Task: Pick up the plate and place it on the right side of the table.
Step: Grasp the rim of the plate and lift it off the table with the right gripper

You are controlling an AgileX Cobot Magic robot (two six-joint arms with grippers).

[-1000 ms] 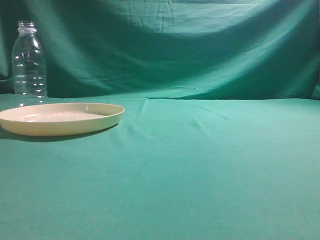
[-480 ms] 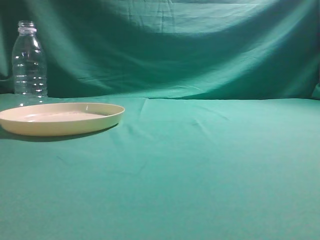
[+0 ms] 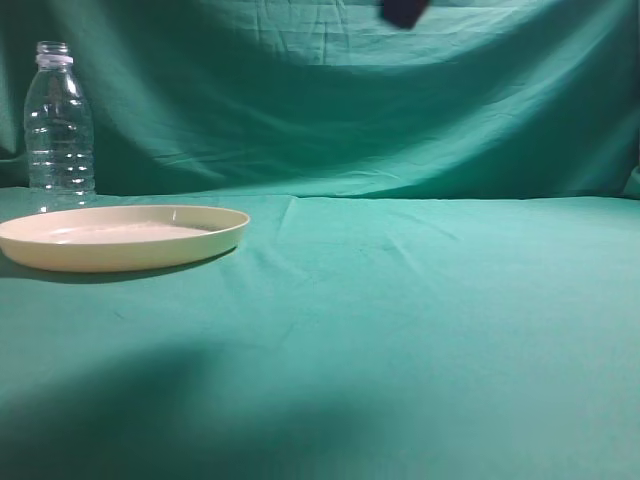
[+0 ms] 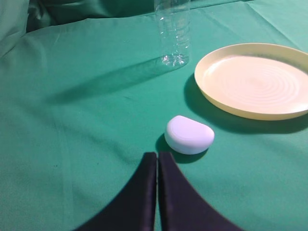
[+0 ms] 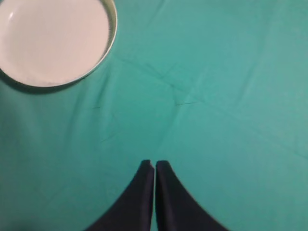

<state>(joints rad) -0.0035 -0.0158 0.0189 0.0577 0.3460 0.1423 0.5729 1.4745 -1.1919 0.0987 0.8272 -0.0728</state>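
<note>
The cream-yellow plate (image 3: 120, 235) lies flat on the teal table (image 3: 420, 320) at the far left. It also shows in the left wrist view (image 4: 255, 79) at the right and in the right wrist view (image 5: 53, 41) at the top left. My left gripper (image 4: 157, 156) is shut and empty, above the cloth, short of the plate. My right gripper (image 5: 154, 164) is shut and empty, high above the cloth to the right of the plate. A dark tip of an arm (image 3: 403, 12) shows at the top edge of the exterior view.
A clear ribbed bottle (image 3: 58, 125) stands behind the plate and shows in the left wrist view (image 4: 172, 33). A small white rounded case (image 4: 189, 134) lies just ahead of my left gripper. A green backdrop (image 3: 350, 90) hangs behind.
A dark arm tip has come in at the top edge of the exterior view, and a broad shadow now lies on the near-left cloth. The plate and bottle have not moved.
</note>
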